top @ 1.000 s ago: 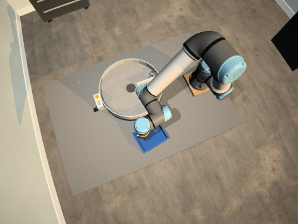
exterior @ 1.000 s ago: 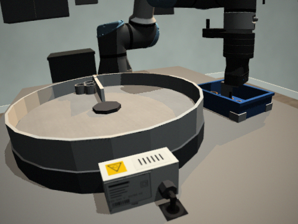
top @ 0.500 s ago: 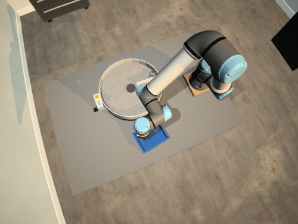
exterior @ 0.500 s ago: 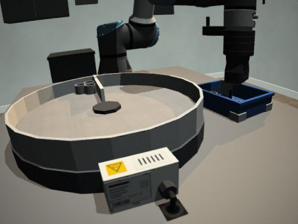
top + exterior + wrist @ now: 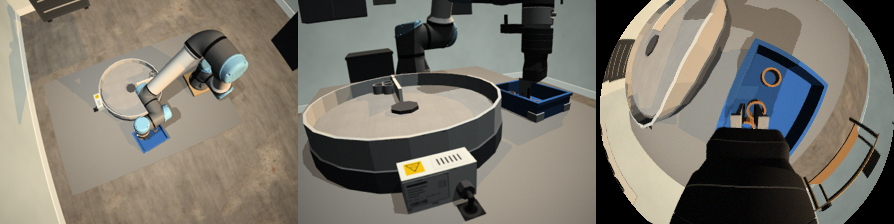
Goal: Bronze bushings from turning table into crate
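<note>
Placing step: claw (image 5: 144, 138) (image 5: 525, 89) (image 5: 749, 110) down inside crate (image 5: 153, 146) (image 5: 518, 104) (image 5: 798, 95), fingers astride one of two visible bronze bushings (image 5: 155, 131) (image 5: 512, 92) (image 5: 763, 77) there, pinching or freed, can't tell; steel bushings (image 5: 152, 72) (image 5: 378, 89) beyond crate on turning table (image 5: 116, 101) (image 5: 441, 119) (image 5: 666, 65); next, likely spread gently, lift straight.

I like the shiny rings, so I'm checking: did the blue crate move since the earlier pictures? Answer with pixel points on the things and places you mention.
No, the blue crate (image 5: 155, 143) (image 5: 520, 103) (image 5: 798, 95) sits the same way beside the turning table (image 5: 111, 114) (image 5: 387, 152) (image 5: 686, 92).
</note>
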`<action>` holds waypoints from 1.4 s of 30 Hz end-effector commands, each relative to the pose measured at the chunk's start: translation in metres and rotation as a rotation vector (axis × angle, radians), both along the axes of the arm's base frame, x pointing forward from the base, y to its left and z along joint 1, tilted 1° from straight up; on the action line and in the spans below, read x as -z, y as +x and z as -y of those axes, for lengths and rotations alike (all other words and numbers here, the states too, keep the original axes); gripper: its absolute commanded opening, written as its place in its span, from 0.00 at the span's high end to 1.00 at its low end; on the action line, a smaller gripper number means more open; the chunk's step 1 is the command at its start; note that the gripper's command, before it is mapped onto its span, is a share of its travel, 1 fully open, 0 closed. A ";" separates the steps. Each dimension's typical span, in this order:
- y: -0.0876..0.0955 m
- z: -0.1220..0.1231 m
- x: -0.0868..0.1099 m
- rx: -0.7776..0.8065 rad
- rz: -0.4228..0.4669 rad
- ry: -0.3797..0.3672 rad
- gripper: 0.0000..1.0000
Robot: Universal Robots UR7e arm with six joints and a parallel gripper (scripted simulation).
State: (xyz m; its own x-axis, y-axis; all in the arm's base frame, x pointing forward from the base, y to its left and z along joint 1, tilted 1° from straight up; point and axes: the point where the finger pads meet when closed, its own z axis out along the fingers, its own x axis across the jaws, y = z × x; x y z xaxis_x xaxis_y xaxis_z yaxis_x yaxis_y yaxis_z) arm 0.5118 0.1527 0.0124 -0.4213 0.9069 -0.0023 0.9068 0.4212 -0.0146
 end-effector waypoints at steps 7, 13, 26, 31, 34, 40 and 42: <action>0.000 0.000 -0.002 0.000 0.001 0.000 0.58; 0.001 0.000 -0.007 0.000 0.001 0.000 0.58; 0.001 0.000 -0.010 0.000 0.002 0.000 0.58; 0.001 0.000 -0.013 0.000 0.002 0.000 0.58; 0.001 0.000 -0.013 0.000 0.002 0.000 0.58; 0.001 0.000 -0.013 0.000 0.002 0.000 0.58; 0.001 0.000 -0.034 0.000 0.002 0.000 0.58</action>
